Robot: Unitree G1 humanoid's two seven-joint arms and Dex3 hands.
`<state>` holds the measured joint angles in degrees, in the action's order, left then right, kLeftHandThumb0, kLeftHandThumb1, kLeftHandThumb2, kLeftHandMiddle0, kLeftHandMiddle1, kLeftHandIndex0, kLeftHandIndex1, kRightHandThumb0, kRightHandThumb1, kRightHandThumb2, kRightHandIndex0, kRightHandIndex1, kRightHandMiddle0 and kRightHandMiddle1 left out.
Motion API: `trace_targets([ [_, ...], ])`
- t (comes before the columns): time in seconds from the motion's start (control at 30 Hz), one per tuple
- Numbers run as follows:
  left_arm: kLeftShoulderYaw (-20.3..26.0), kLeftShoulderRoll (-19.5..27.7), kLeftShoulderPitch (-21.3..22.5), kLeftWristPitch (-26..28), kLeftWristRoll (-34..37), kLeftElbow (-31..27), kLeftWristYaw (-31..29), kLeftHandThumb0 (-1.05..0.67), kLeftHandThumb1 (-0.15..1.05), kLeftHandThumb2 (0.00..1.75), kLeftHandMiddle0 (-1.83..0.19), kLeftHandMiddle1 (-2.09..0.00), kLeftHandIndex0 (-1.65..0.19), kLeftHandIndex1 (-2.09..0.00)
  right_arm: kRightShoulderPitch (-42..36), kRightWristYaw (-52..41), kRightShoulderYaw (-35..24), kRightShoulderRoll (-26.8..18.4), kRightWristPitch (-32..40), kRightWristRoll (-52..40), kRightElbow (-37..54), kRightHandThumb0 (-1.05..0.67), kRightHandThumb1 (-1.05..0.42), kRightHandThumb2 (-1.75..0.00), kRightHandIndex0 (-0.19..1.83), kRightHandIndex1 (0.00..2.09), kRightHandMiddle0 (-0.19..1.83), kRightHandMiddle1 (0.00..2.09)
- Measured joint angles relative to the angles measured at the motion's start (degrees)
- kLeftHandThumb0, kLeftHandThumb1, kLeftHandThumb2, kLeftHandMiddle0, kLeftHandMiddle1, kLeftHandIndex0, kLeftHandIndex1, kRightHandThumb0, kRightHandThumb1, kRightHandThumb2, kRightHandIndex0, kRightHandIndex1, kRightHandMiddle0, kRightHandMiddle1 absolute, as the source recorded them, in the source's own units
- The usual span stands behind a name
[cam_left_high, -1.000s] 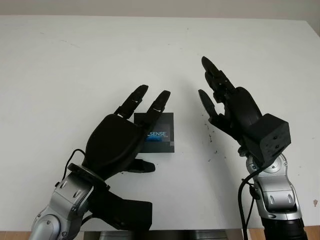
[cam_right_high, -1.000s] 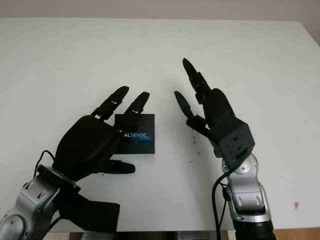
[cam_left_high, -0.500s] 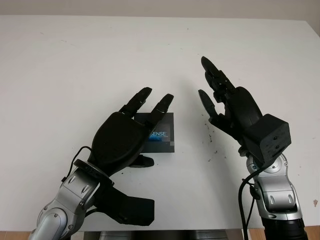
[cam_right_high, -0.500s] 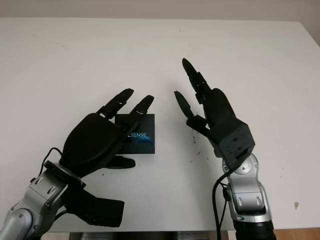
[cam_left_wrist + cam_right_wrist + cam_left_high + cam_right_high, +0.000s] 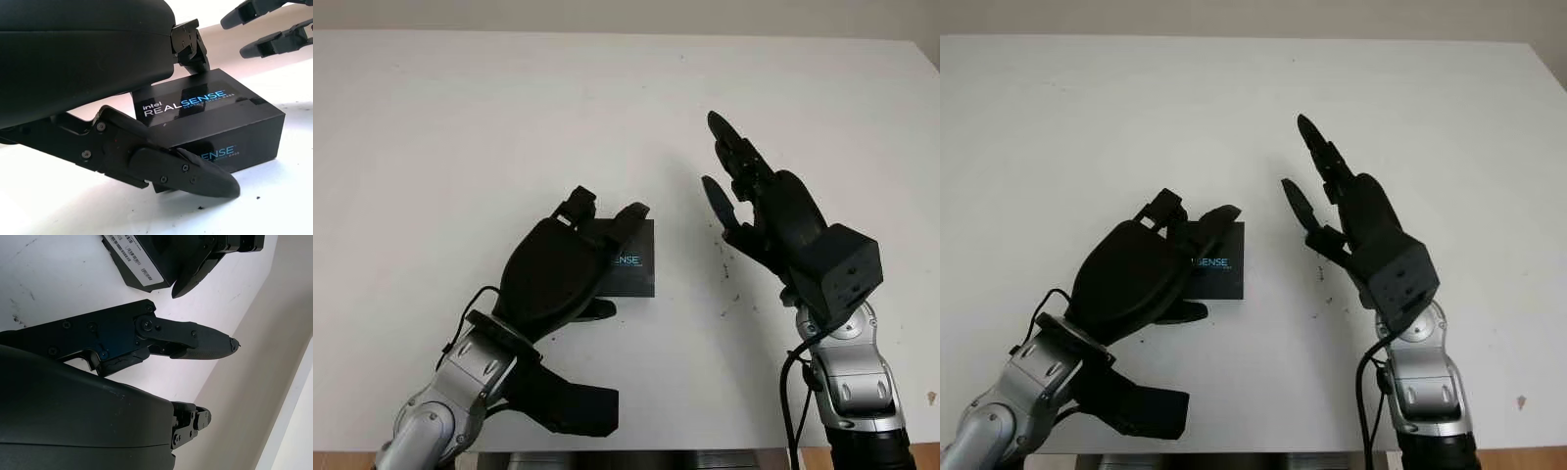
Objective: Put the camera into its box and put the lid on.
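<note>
My left hand [image 5: 558,274] curls over the closed black RealSense box [image 5: 631,272], which lies on the white table [image 5: 460,127] near the middle of its front edge, while my right hand [image 5: 759,206] is raised beside it, released.

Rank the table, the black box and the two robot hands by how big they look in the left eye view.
1. White table.
2. Left hand, above the box, and right hand, raised beside it: alike; nearness to the camera inflates both.
3. Black box, partly hidden by the left hand.
</note>
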<state>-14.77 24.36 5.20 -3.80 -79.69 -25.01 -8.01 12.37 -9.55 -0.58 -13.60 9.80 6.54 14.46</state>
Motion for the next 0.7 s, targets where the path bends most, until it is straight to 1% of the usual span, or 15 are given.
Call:
trace_targets([
  [0.1, -0.20, 0.01, 0.10, 0.15, -0.34, 0.00, 0.00, -0.42, 1.05, 0.50, 0.18, -2.09, 0.19, -1.46, -0.28, 0.07, 0.00, 0.02, 0.00, -0.01, 0.00, -0.69, -1.05, -0.52, 0.07, 0.06, 0.12, 0.09],
  [0.17, -0.37, 0.03, 0.24, 0.16, -0.60, 0.00, 0.07, -0.38, 1.05, 0.52, 0.17, -2.09, 0.19, -1.58, -0.34, 0.12, 0.00, 0.04, 0.02, -0.01, 0.00, -0.69, -1.05, -0.52, 0.07, 0.06, 0.12, 0.08],
  [0.3, -0.93, -0.02, 0.26, 0.44, -1.34, 0.29, 1.30, -0.34, 1.05, 0.55, 0.15, -2.09, 0.19, -1.62, -0.40, 0.22, 0.00, 0.04, 0.01, -0.01, 0.01, -0.68, -1.05, -0.52, 0.07, 0.06, 0.12, 0.09],
  [0.33, -1.01, -0.21, 0.26, 0.58, -1.20, 0.58, 2.04, -0.35, 1.05, 0.55, 0.13, -2.09, 0.19, -1.69, -0.43, 0.28, 0.00, 0.05, 0.01, -0.01, 0.01, -0.69, -1.05, -0.52, 0.07, 0.05, 0.12, 0.09],
  [0.37, -1.01, -0.51, 0.26, 0.76, -0.83, 0.91, 2.66, -0.34, 1.05, 0.57, 0.14, -2.09, 0.19, -1.82, -0.46, 0.31, 0.00, 0.05, 0.01, -0.01, 0.01, -0.69, -1.05, -0.52, 0.07, 0.05, 0.12, 0.09],
  [0.4, -1.00, -0.85, 0.26, 0.95, -0.41, 1.06, 2.93, -0.34, 1.05, 0.58, 0.16, -2.09, 0.19, -1.88, -0.48, 0.35, 0.02, 0.06, 0.01, 0.01, 0.01, -0.69, -1.05, -0.52, 0.07, 0.06, 0.12, 0.09],
  [0.47, -1.00, -0.96, 0.31, 1.03, 0.35, 1.08, 3.11, -0.33, 1.05, 0.60, 0.14, -2.09, 0.19, -2.04, -0.51, 0.50, 0.02, 0.06, 0.01, 0.08, 0.01, -0.70, -1.05, -0.52, 0.07, 0.06, 0.13, 0.09],
  [0.57, -0.89, -0.84, 0.70, 0.59, 2.34, 1.11, 3.21, -0.31, 1.05, 0.58, 0.09, -2.09, 0.19, -2.09, -0.51, 0.69, 0.05, 0.07, 0.00, 0.20, 0.01, -0.69, -1.05, -0.53, 0.07, 0.06, 0.12, 0.08],
  [0.63, -0.57, -0.86, 0.78, 0.17, 4.42, 1.27, 3.99, -0.30, 1.05, 0.56, -0.01, -2.09, 0.19, -2.09, -0.51, 0.70, 0.11, 0.06, -0.05, 0.26, 0.00, -0.69, -1.05, -0.54, 0.07, 0.05, 0.12, 0.08],
  [0.7, -0.06, -1.06, 1.15, 0.02, 7.33, 1.38, 4.11, -0.30, 1.05, 0.56, -0.06, -2.09, 0.19, -2.09, -0.51, 0.68, 0.11, 0.06, -0.25, 0.17, -0.01, -0.68, -1.05, -0.53, 0.07, 0.05, 0.12, 0.08],
])
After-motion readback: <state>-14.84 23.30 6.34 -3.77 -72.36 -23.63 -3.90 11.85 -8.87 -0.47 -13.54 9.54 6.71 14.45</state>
